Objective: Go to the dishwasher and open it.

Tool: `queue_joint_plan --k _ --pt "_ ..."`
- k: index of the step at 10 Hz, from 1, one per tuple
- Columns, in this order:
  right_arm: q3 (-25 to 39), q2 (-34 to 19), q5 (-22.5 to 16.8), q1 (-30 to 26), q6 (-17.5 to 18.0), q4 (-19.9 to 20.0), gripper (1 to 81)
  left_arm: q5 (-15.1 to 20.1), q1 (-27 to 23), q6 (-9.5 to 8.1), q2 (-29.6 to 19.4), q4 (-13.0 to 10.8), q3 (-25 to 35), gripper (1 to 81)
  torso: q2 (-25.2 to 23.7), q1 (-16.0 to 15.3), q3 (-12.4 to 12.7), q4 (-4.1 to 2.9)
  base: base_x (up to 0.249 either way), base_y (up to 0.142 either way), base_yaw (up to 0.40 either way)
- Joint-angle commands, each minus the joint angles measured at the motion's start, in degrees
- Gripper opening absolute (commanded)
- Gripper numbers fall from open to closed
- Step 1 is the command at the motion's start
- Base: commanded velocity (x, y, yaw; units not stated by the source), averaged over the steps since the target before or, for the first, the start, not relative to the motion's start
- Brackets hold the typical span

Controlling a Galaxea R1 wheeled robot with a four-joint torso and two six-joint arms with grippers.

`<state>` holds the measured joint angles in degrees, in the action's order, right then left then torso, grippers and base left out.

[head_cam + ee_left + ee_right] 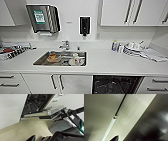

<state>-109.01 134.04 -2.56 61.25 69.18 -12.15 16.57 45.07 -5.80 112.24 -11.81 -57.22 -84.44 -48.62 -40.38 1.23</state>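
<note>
The dishwasher [115,85] sits under the white counter, right of the sink, and its dark racked inside shows. In the left wrist view the dishwasher [36,102] has its door [55,109] swung partway down, with the steel edge and control strip facing out. My right arm's black and teal end, the right gripper [64,112], is at the door's outer edge, and whether it grips the door is unclear. The left gripper [37,138] hangs low over the pale floor, away from the door.
A sink [37,61] with dirty dishes is set into the counter. A steel towel dispenser [42,18] and a black soap dispenser [84,25] hang on the wall. Plates and bottles [130,47] stand at the right. White cabinet doors [40,83] and drawers flank the dishwasher.
</note>
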Motion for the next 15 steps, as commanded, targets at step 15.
queue_joint_plan --k 15 --pt "-5.23 5.13 -9.04 -0.81 -5.37 -7.44 81.1 1.19 -1.88 0.62 0.62 -0.32 -2.61 81.1 0.00 -0.13 -0.02 -0.05 -0.088 0.000 0.000"
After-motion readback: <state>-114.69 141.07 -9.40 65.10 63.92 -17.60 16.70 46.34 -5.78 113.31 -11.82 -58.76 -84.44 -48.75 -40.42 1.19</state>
